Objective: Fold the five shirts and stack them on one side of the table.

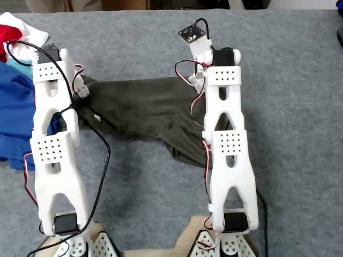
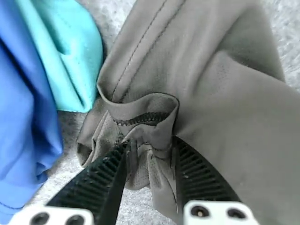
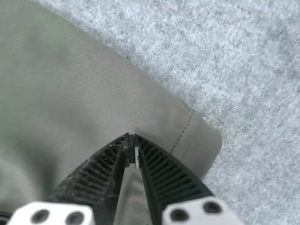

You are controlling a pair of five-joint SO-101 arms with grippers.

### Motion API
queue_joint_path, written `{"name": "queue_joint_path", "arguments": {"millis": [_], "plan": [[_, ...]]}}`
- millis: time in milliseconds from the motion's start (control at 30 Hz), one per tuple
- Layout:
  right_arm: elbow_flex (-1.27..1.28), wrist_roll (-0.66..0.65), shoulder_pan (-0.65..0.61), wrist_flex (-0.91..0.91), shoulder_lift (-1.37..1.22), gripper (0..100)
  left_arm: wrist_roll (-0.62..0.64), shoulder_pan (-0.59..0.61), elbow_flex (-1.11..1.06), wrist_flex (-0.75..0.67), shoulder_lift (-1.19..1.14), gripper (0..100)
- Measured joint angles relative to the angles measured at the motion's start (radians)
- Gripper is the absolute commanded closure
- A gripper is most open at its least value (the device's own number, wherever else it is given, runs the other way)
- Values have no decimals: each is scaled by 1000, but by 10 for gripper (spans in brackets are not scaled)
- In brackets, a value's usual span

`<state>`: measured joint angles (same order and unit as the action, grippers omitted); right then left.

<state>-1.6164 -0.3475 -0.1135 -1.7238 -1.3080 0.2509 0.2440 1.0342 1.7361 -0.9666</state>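
We see the left gripper (image 2: 151,144) pinching a bunched fold of the olive shirt (image 2: 225,93). Its jaws are kept a little apart by the gathered cloth wedged between them, and a stitched hem curls up just beyond the tips. To one side of these jaws, touching the olive cloth, lie a turquoise shirt (image 2: 70,51) and a blue shirt (image 2: 23,117).

The right gripper (image 3: 131,140) has its jaws pressed almost together on a thin layer of the same shirt. They bite just inside a hemmed edge, and beyond that edge the grey table (image 3: 243,61) is bare.

From above, the olive shirt (image 1: 144,110) lies rumpled on the table between the two arms, stretched from one gripper to the other. The blue shirt (image 1: 16,107) is heaped outside the left arm. Farther along that edge sits some red and white cloth (image 1: 13,32), possibly more than one garment; we cannot tell.
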Motion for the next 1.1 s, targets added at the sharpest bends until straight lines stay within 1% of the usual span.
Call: {"name": "queue_joint_path", "arguments": {"millis": [233, 300, 367, 400, 467, 833, 933, 1100], "plan": [[0, 0, 0, 0, 0, 992, 0, 0, 0, 0, 0, 871], [0, 0, 0, 0, 0, 992, 0, 0, 0, 0, 0, 906], [0, 0, 0, 0, 0, 992, 0, 0, 0, 0, 0, 972], [0, 0, 0, 0, 0, 992, 0, 0, 0, 0, 0, 987], [0, 0, 0, 0, 0, 992, 0, 0, 0, 0, 0, 965], [0, 0, 0, 0, 0, 992, 0, 0, 0, 6, 0, 966], [0, 0, 0, 0, 0, 992, 0, 0, 0, 11, 0, 984], [0, 0, 0, 0, 0, 992, -2, 12, -18, 11, 83, 981]]}}
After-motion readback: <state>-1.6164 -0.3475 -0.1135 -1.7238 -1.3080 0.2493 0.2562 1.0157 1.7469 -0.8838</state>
